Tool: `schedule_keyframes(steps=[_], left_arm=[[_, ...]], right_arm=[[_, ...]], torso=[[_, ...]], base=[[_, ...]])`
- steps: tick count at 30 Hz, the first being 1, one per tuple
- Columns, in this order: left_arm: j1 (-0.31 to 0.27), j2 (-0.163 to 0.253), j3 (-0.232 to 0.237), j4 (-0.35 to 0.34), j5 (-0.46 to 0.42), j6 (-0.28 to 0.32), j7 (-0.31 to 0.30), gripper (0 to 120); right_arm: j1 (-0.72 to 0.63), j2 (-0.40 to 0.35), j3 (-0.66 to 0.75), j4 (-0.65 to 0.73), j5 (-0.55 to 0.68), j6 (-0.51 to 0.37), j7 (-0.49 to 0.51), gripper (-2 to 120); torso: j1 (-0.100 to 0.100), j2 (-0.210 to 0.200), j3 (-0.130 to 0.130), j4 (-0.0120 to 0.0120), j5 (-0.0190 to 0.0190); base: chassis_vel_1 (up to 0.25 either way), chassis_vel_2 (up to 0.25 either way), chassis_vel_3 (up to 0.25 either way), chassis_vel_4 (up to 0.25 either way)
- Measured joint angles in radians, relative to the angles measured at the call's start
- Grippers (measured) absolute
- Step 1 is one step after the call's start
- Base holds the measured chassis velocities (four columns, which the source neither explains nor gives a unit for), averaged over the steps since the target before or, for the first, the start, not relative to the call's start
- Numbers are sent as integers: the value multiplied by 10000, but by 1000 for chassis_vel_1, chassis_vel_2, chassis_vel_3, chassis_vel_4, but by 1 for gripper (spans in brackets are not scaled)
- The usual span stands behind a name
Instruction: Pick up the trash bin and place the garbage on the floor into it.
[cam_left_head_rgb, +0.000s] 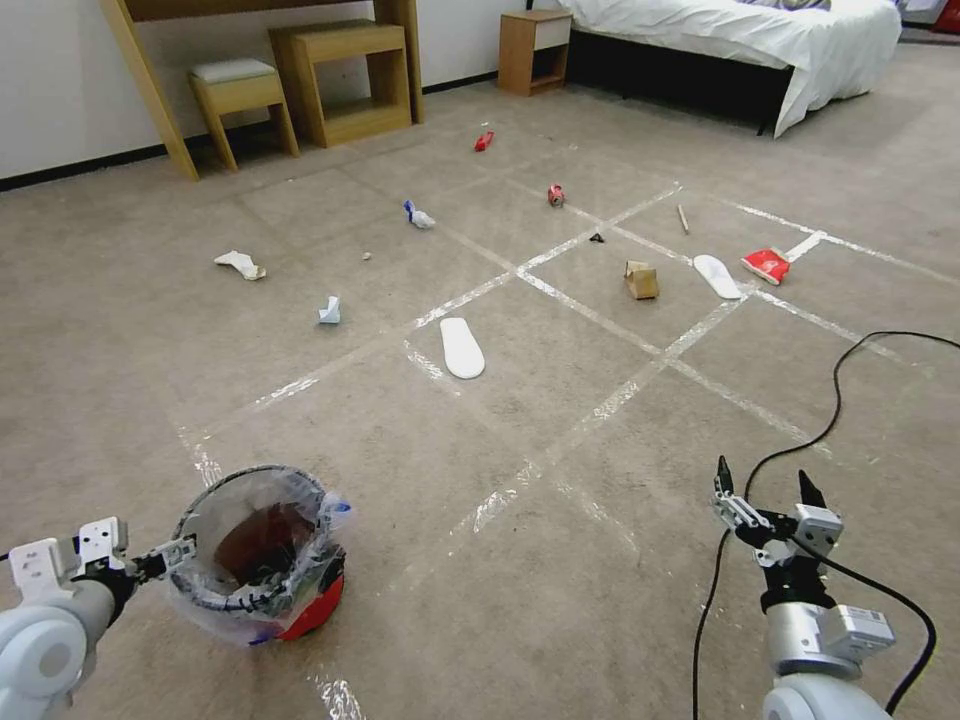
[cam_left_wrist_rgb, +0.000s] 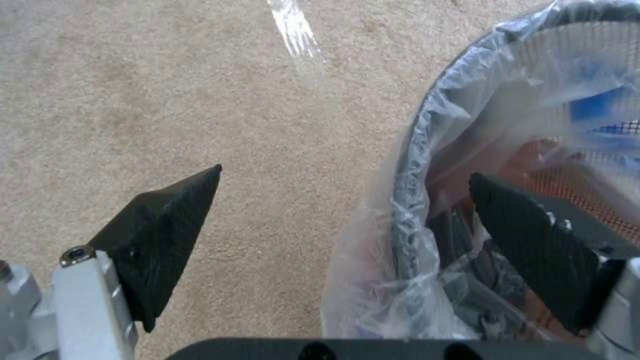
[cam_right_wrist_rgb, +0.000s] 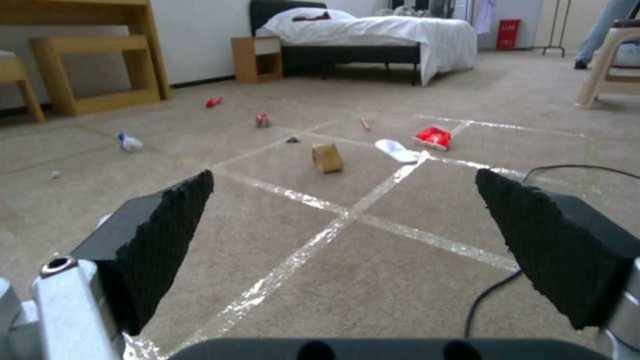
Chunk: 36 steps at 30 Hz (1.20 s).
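Note:
The trash bin (cam_left_head_rgb: 300, 610), red with a dark rim and a clear liner, stands on the floor (cam_left_head_rgb: 560, 420) at the near left. My left gripper (cam_left_head_rgb: 180, 548) is open and straddles its rim (cam_left_wrist_rgb: 407, 165): one finger (cam_left_wrist_rgb: 533, 235) is inside the liner, the other (cam_left_wrist_rgb: 167, 225) outside over the carpet. My right gripper (cam_left_head_rgb: 762, 472) hovers open and empty at the near right. Garbage lies ahead: a white slipper sole (cam_left_head_rgb: 461, 347), a second sole (cam_left_head_rgb: 717, 276), a red wrapper (cam_left_head_rgb: 766, 265), a cardboard box (cam_left_head_rgb: 641, 280), a red can (cam_left_head_rgb: 556, 194), a stick (cam_left_head_rgb: 684, 219) and white-and-blue wads (cam_left_head_rgb: 419, 216).
A black cable (cam_left_head_rgb: 850, 400) snakes over the carpet beside my right arm. A bed (cam_left_head_rgb: 740, 30), a nightstand (cam_left_head_rgb: 533, 50), a wooden shelf unit (cam_left_head_rgb: 345, 80) and a stool (cam_left_head_rgb: 240, 100) line the far side. Shiny tape strips (cam_left_head_rgb: 590, 315) form a grid.

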Motion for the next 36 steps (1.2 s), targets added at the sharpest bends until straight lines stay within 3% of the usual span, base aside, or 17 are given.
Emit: schedule_keyframes(steps=[21, 32, 35, 36], left_arm=[[-559, 107, 574, 1286, -153, -164, 400, 99], [-596, 79, 667, 1424, -121, -238, 469, 98], [-596, 55, 683, 1373, -105, -238, 469, 93], [-592, 33, 696, 1318, -103, -238, 469, 84]], right_arm=[[27, 260, 117, -193, -287, 17, 133, 100], [141, 364, 39, -430, -422, 18, 161, 100], [192, 358, 27, -488, -423, 18, 168, 100], [251, 337, 13, -558, -421, 19, 177, 100]], torso=[[0, 0, 0, 1, 2], [0, 0, 0, 1, 3], [0, 0, -1, 1, 4], [1, 0, 0, 0, 2]], base=[[0, 0, 0, 0], [0, 0, 0, 0], [0, 0, 0, 0], [0, 0, 0, 0]])
